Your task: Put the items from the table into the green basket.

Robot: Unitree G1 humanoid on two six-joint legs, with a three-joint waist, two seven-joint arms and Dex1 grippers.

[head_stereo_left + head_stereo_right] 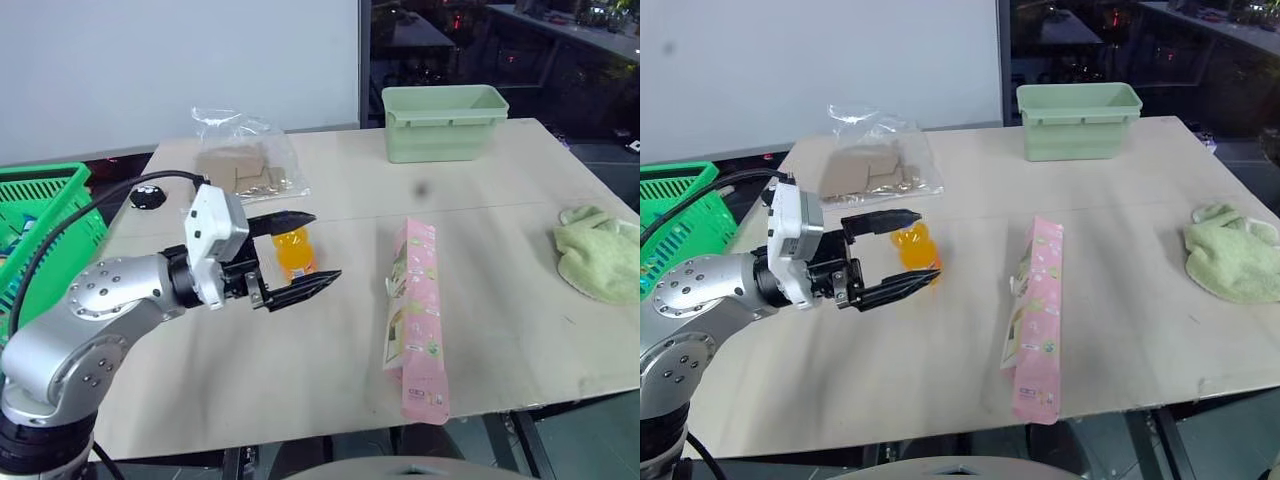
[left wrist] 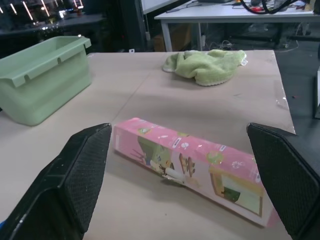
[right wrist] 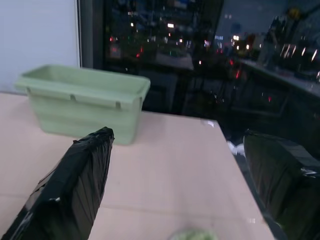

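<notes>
A small orange bottle [image 1: 295, 254] sits on the beige table [image 1: 500, 200] left of centre. My left gripper [image 1: 325, 246] hovers over it, open, with the bottle seen in the gap between the two black fingers [image 2: 75, 180]. In the left wrist view nothing sits between those fingers and the long pink snack packet [image 2: 190, 165] lies ahead of them. The packet [image 1: 415, 320] lies flat, reaching to the table's near edge. The green basket [image 1: 40, 215] stands off the table's left side. My right gripper [image 3: 175, 135] is open and empty, raised above the table and facing the far right corner.
A pale mint tub [image 1: 443, 122] stands at the table's far edge. A clear bag of cardboard pieces [image 1: 245, 165] lies far left, with a small black round object [image 1: 148, 196] beside it. A green cloth [image 1: 598, 252] lies at the right edge.
</notes>
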